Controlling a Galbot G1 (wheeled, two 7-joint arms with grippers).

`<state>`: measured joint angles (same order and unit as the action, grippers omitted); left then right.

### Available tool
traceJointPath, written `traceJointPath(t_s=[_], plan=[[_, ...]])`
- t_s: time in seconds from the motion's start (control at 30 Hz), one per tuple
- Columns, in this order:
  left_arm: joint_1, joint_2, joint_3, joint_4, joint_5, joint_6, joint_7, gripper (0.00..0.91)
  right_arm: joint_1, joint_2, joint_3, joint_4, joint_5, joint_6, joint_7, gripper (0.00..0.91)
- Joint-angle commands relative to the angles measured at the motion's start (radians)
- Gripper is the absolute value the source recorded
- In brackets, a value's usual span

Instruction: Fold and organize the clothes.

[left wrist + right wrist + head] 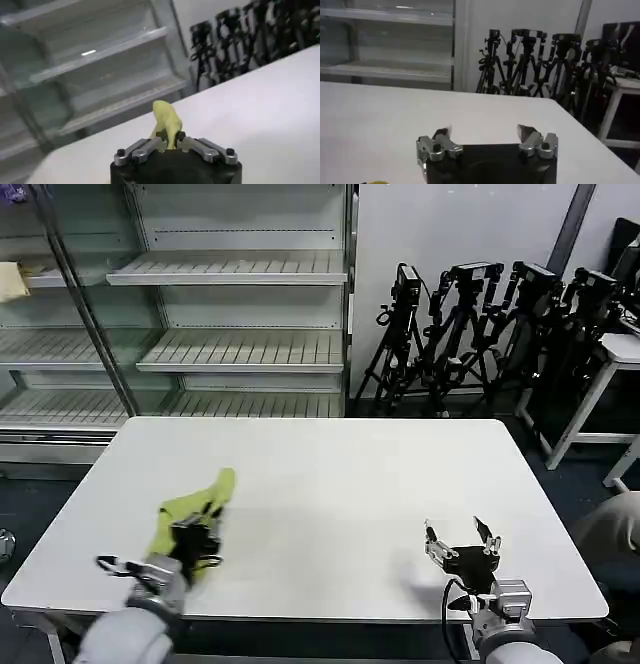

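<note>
White table (pixel 330 484) before empty shelves (pixel 240 349): my left gripper (pixel 196 536) is clenched on the bunched T-shirt (pixel 195 509) near the left edge; my right gripper (pixel 460 536) rests released, near right

Crumpled lime T-shirt (pixel 196 509) on table's near-left

Your left gripper (pixel 197 536) covers the near part of the T-shirt (pixel 196 506), so you cannot see how the cloth lies beneath it. In the left wrist view the T-shirt (pixel 167 121) disappears between the closed fingers (pixel 161 135), and whatever hangs below them is hidden behind the gripper's black body. At the bottom edge of the right wrist view, beside your right gripper (pixel 482 134), a yellow sliver (pixel 377 182) is cut off; you cannot tell what it is.
</note>
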<state>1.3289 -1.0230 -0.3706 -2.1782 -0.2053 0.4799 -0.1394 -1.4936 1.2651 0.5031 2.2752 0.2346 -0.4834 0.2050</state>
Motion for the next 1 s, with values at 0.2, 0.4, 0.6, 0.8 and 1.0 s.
traceJointPath(t_s=[0.2,0.4,0.6,0.8,1.0], plan=[[-0.278,-0.264,0.454,0.121,0.08,-0.014,-0.142,0.02,0.051,-0.032,0.113,0.011,0.026,-0.027,-0.016,0.907],[-0.295,-0.289,0.493,0.143,0.021,0.029,-0.143,0.907,0.136,-0.054,0.126,-0.017,0.023,-0.017,-0.036,0.907],[-0.326,-0.312,0.495,0.126,-0.09,0.008,-0.146,0.907,0.253,-0.043,0.079,-0.077,-0.007,0.036,-0.121,0.907],[-0.343,-0.325,0.471,0.078,-0.114,-0.032,-0.11,0.907,0.287,-0.015,0.013,-0.125,-0.028,0.079,-0.124,0.907],[-0.323,-0.276,0.31,0.074,-0.066,-0.052,-0.061,0.907,0.299,-0.014,0.009,-0.163,-0.038,0.094,-0.109,0.907]])
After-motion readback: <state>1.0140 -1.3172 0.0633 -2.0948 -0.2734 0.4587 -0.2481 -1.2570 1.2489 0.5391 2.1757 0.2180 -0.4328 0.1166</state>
